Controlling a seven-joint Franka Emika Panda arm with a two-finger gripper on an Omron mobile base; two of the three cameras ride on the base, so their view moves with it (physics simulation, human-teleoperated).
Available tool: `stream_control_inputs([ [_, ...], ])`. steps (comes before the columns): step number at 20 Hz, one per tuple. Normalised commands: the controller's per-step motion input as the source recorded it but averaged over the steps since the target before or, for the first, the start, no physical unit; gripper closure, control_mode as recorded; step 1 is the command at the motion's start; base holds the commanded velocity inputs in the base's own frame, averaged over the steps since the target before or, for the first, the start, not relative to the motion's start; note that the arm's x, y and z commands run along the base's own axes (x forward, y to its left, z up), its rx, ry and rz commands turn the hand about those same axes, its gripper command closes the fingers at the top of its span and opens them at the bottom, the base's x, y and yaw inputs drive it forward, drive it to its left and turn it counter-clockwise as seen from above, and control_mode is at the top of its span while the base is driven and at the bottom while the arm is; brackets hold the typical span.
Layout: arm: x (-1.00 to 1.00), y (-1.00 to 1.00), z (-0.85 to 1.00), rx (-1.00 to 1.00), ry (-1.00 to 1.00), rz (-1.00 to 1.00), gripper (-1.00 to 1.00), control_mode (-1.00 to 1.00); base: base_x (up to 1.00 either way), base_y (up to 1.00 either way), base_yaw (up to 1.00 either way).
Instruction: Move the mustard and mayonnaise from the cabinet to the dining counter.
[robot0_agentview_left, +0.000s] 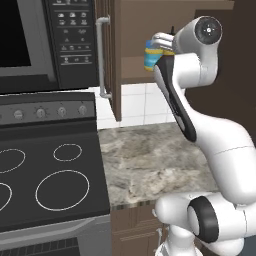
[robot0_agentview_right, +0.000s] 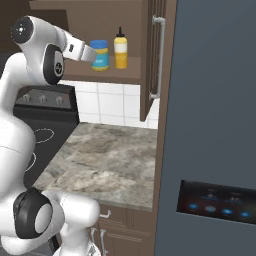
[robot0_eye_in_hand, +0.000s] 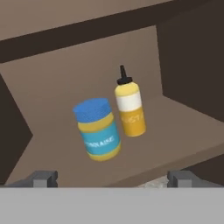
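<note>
The cabinet (robot0_agentview_right: 152, 55) stands open, and both task things sit on its lower shelf (robot0_eye_in_hand: 175, 127) — the mayonnaise (robot0_eye_in_hand: 98, 130) in front and the mustard (robot0_eye_in_hand: 129, 105) just beside it, a little further back. Both are upright, their long axes standing vertical on the shelf.

The gripper (robot0_eye_in_hand: 113, 178) has its fingers (robot0_eye_in_hand: 43, 178) spread as wide as they go, and nothing is between them. In the hand view the jar lies straight ahead, slightly toward the left fingertip, short of the tips and not touching them. From the right base view the hand is level with the jar and reaching in from the stove side, very close to its lid.

The jar looks the nearer target — a short push forward should bring the fingers either side of its body. The mustard's closeness is the risk: one finger has to pass between the two.
</note>
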Motion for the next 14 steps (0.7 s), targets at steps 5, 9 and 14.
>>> stream_control_inputs([
  [5, 0.25, 0.0, 0.01, -0.06, 0.11, 0.0, -1.0, -1.0, 0.0, 0.0, 0.0],
  [9, 0.28, -0.01, 0.0, -0.06, 0.08, 0.0, -1.0, -1.0, 0.0, 0.0, 0.0],
  [14, 0.38, 0.0, 0.0, 0.0, 0.09, 0.03, -1.0, -1.0, 0.0, 0.0, 0.0],
])
